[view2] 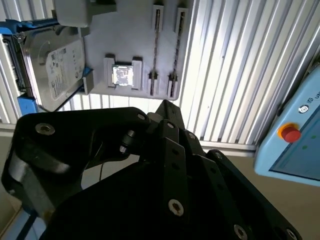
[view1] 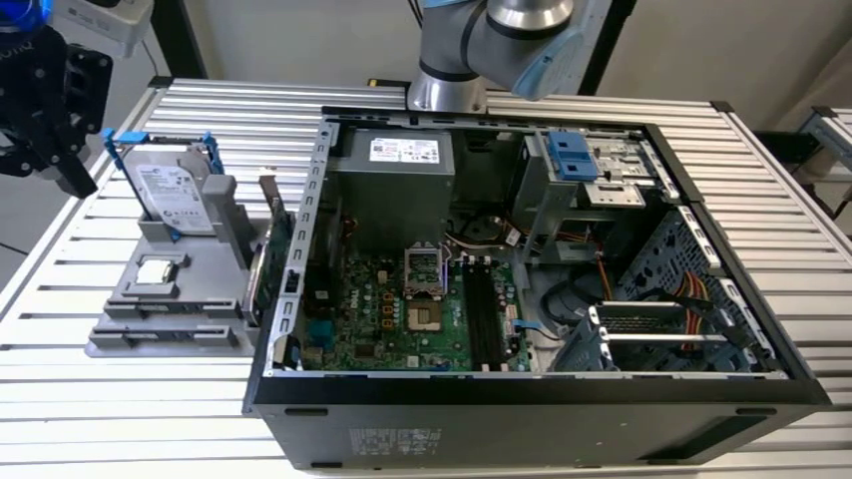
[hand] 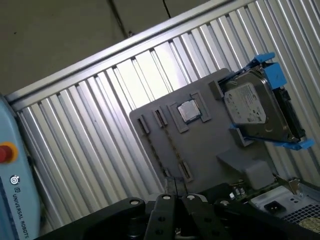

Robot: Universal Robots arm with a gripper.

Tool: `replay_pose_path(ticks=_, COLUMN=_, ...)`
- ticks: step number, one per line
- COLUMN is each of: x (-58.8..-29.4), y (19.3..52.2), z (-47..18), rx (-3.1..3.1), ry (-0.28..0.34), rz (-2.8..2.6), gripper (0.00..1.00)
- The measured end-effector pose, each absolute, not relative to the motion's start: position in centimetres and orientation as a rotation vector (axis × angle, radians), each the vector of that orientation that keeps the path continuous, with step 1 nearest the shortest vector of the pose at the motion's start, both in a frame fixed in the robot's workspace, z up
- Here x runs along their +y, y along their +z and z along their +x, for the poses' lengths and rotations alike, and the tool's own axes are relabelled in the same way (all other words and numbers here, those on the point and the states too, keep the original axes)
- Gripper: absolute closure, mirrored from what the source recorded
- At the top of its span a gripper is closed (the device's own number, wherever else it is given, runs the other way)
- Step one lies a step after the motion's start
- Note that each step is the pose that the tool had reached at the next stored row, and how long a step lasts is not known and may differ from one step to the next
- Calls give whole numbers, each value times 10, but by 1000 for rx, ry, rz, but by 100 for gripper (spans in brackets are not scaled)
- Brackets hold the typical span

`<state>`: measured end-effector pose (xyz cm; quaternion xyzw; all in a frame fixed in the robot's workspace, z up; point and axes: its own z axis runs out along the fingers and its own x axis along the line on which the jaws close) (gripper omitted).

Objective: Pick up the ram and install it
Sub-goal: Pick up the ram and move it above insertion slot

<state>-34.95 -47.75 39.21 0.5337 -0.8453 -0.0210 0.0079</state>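
My black gripper (view1: 54, 150) hangs above the grey holder on the exterior view's left. Its dark linkage (view2: 165, 165) fills the near part of both wrist views (hand: 170, 210). The ram is hidden from me. Two narrow slots (view2: 155, 50) run along the holder (hand: 210, 145), and I cannot tell whether anything stands in them. The open computer case (view1: 533, 399) lies on its side, with the motherboard (view1: 399, 309) and its long memory slots (view1: 486, 314) exposed.
A silver hard drive in a blue frame (view1: 171, 195) (view2: 52, 65) (hand: 255, 107) and a small square chip (view1: 158, 269) (view2: 122, 75) (hand: 189, 111) sit on the holder. A green card (view1: 266, 259) stands between holder and case. A light-blue pendant (view2: 295, 135) lies past the table edge.
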Motion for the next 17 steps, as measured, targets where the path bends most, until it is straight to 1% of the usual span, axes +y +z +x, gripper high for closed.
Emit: replay_pose_path(ticks=17, x=-477, y=392, z=-349, rx=-2536, ry=-64, rz=1822, gripper=100)
